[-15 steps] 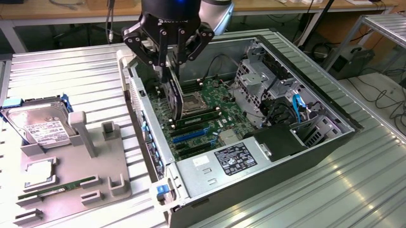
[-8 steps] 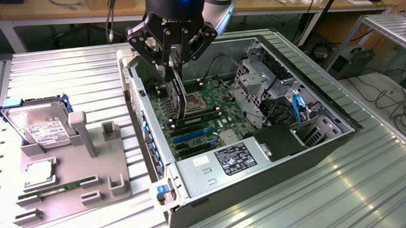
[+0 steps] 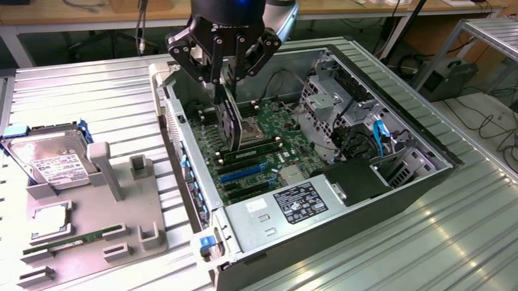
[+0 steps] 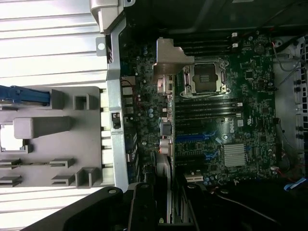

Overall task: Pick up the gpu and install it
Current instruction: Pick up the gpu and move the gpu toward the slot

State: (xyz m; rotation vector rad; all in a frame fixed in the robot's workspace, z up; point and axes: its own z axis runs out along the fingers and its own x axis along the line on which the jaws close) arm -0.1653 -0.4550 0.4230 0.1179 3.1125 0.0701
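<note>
Gripper (image 3: 222,82) clamps gpu (image 3: 230,124) inside case (image 3: 404,100); seemingly above motherboard (image 3: 283,144).

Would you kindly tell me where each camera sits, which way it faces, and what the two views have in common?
Exterior view: off the arm, raised, looking down at an angle into the open computer case; the gripper shows, gripping the gpu upright over the motherboard.
Wrist view: on the wrist, looking down along the gpu onto the motherboard; the gripper's dark fingers show.
Shared: gpu, motherboard, grey parts holder.
</note>
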